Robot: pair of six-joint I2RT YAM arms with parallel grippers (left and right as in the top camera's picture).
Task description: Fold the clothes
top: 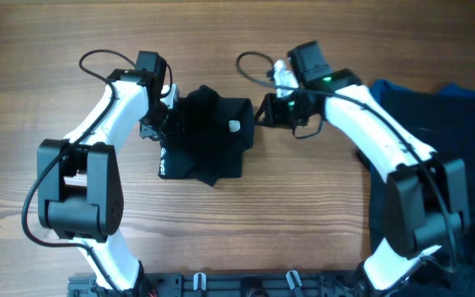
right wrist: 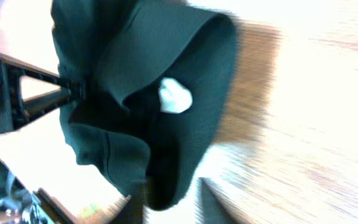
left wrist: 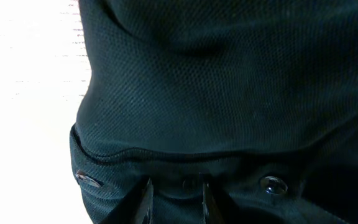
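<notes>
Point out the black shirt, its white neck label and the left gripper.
black shirt [top: 209, 144], overhead view, middle of the folded body.
white neck label [right wrist: 174, 96], right wrist view, centre of the label.
left gripper [left wrist: 176, 198], left wrist view, midway between its fingertips.

A black short-sleeved collared shirt lies on the wooden surface, white neck label up, left gripper at its left edge, right gripper beside its right.

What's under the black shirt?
The brown wooden table shows around the folded black collared shirt. Anything directly beneath is covered by the fabric, so it cannot be seen.
</notes>
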